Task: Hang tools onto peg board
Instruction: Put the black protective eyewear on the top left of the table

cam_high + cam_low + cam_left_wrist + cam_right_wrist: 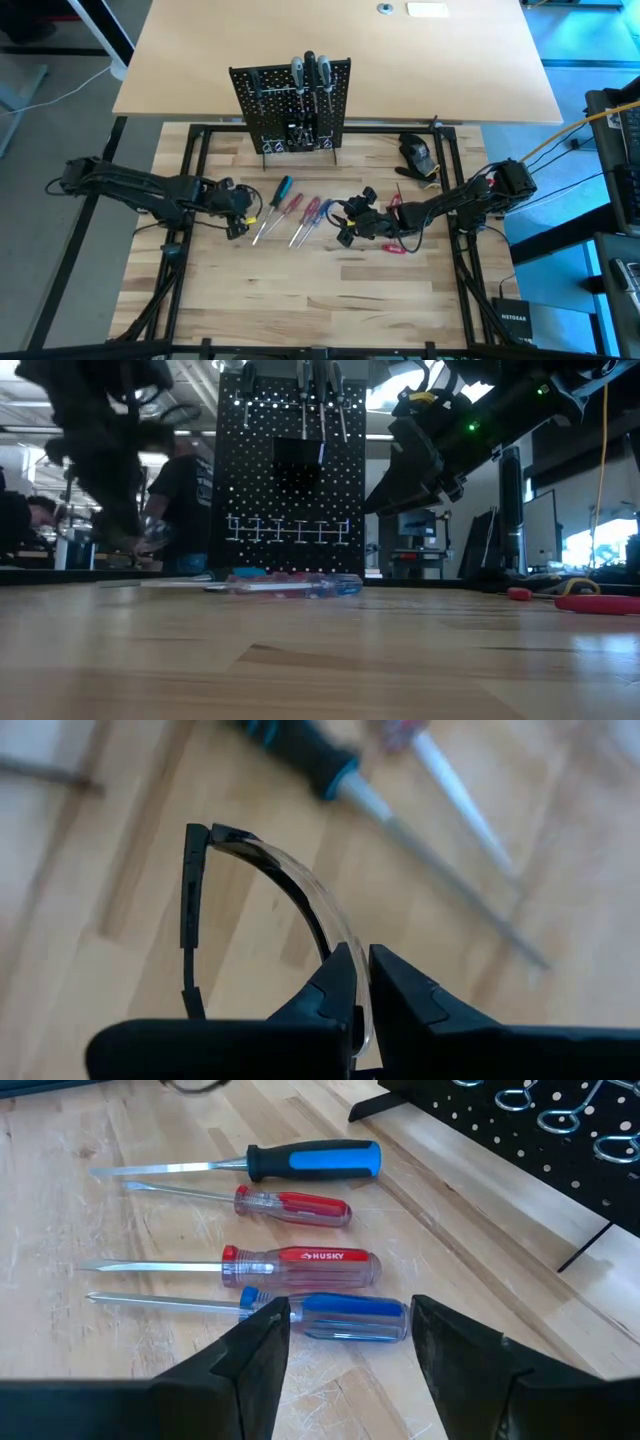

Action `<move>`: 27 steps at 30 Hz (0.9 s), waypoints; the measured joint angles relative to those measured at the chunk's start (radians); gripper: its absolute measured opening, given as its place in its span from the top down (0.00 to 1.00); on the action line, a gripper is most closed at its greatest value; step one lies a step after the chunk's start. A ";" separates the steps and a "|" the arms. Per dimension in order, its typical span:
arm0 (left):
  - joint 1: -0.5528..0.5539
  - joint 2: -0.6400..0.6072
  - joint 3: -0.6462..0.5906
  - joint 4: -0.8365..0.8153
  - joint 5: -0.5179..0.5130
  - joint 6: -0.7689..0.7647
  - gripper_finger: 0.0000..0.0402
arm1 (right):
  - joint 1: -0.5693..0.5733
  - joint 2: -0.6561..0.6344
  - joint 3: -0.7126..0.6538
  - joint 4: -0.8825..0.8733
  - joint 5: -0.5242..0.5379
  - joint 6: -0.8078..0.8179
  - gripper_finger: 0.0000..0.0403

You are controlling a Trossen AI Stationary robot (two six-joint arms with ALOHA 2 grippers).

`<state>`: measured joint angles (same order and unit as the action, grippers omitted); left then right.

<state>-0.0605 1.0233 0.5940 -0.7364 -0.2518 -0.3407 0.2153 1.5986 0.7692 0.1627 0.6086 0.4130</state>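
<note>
My right end effector (350,1345), fingers spread, hovers over the blue-handled screwdriver (345,1318), which lies crosswise between them, shaft toward nine o'clock; left end effector (358,995) pinches safety glasses (290,880).

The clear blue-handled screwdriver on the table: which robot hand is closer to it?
Right. The right hand hovers open just over the clear blue-handled screwdriver; the left hand sits beyond the whole screwdriver row, shut on safety glasses.
</note>
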 joint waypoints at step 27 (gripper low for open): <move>0.138 0.000 -0.093 0.039 0.022 -0.203 0.71 | 0.000 0.000 0.000 -0.001 0.000 0.000 0.48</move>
<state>0.0776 1.0233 0.5005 -0.6970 -0.2295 -0.5434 0.2153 1.5990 0.7692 0.1616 0.6086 0.4133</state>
